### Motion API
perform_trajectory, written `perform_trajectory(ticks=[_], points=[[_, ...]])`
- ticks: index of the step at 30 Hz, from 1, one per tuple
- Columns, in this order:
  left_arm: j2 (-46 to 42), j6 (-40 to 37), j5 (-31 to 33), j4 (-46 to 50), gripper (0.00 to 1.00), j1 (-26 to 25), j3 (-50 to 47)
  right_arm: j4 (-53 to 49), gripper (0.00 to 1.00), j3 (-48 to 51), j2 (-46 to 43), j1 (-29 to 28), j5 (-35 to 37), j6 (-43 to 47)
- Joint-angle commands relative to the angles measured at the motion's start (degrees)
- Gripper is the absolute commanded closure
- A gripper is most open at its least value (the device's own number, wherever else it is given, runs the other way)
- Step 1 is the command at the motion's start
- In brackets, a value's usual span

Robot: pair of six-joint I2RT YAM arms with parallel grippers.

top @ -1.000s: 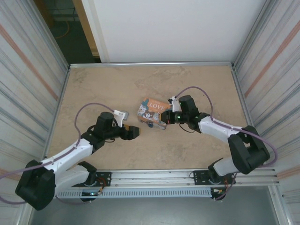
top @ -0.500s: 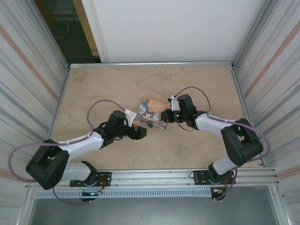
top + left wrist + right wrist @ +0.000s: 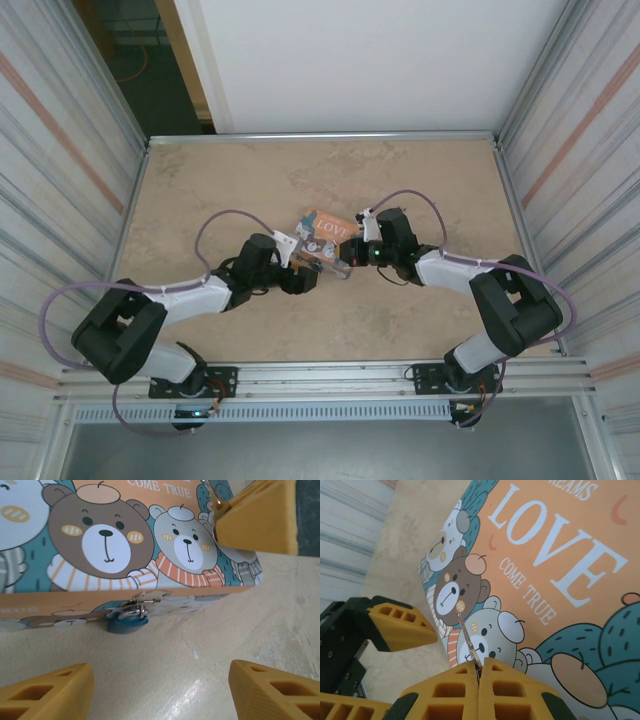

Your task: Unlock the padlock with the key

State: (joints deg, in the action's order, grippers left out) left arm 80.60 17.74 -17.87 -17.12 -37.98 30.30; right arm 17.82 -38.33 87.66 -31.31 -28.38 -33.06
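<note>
The small blue padlock [image 3: 125, 624] hangs by its silvery shackle [image 3: 138, 608] from the clasp on the front wall of the orange "LOVE" box [image 3: 30, 607], its body resting on the table. My left gripper [image 3: 160, 687] is open just in front of the lock, with a yellow finger [image 3: 47, 690] on each side and nothing between them. My right gripper [image 3: 480, 666] is shut on the thin metal key [image 3: 468, 639]. The blade points out over the lid's bear pictures, near the box's front right corner. From above, the left gripper [image 3: 304, 281] and right gripper [image 3: 351, 257] flank the box [image 3: 330, 228].
A yellow finger [image 3: 257, 515] of the right gripper hovers over the box's right corner in the left wrist view. Beige tabletop [image 3: 400, 180] surrounds the box. Corrugated metal walls [image 3: 580, 150] close both sides, and a rail [image 3: 330, 378] runs along the near edge.
My left arm has swung right and forward, bringing its open gripper up to the box's front. The right gripper has barely moved, key still held.
</note>
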Motion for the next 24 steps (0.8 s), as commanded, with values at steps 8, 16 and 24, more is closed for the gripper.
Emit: perform_trajectory(ticks=[8, 16, 24], points=[[5.3, -1.9, 2.0, -2.3, 0.38, -0.3, 3.7, -4.6, 1.0, 1.3, 0.2, -1.9, 1.7, -1.7], [9.3, -2.8, 4.7, -3.7, 0.41, -0.3, 4.6, -6.4, 1.0, 0.7, -0.6, -1.9, 1.9, -0.6], [13.3, -2.7, 4.7, -7.4, 0.43, -0.3, 5.4, -6.9, 1.0, 0.8, -1.1, -1.9, 2.2, -0.2]])
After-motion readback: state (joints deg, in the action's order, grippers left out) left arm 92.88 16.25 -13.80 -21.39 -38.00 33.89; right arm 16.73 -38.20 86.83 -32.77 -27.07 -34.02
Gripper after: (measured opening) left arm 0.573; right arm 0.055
